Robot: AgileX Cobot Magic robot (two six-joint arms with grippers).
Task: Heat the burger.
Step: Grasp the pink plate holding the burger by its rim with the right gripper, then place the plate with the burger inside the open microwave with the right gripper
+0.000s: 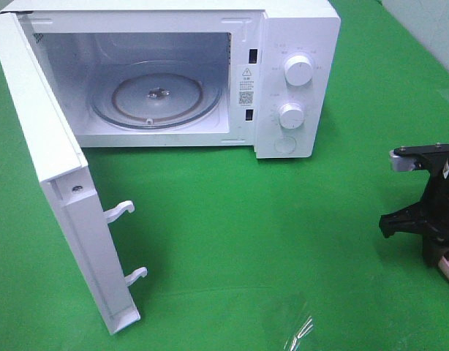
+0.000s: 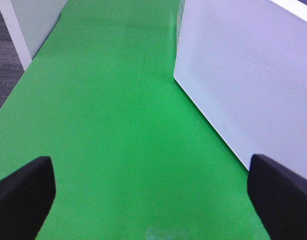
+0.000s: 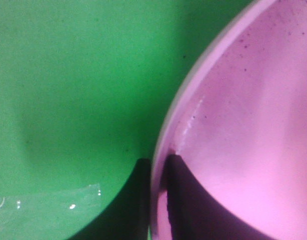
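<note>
Right pincer (image 3: 157,167): pressed together on the rim of the pink plate (image 3: 243,125), one finger outside the rim over the green mat (image 3: 68,75), the other inside on the plate's face. The hold sits at the plate's very edge, low to the mat. Left pincer (image 2: 151,167): spread wide, holding nothing, hanging above the mat beside the outer face of the door (image 2: 253,75) of the microwave (image 1: 297,44).

Burger: not visible in any view. The right wrist view shows only a bare part of the plate. The high view shows only a corner of the plate under the right arm at the frame's edge. Judgement: the burger probably rides on that plate, out of frame, but this cannot be confirmed.

Microwave: door swung fully open, glass turntable (image 1: 157,95) bare, cavity well apart from the plate across open mat.

Handling, as judged: a stacked burger is light, soft and loose. A pinch would dent the bun and the layers would slide apart. Taking the stiff plate by its rim is the sounder hold. Risk: a grip on one side leaves the plate hanging out from the fingers. The smooth surface may let it pivot between them, and any tilt could send the burger sliding. The plate should travel level and slowly, and should clear the cavity's lip before it is set on the turntable.
</note>
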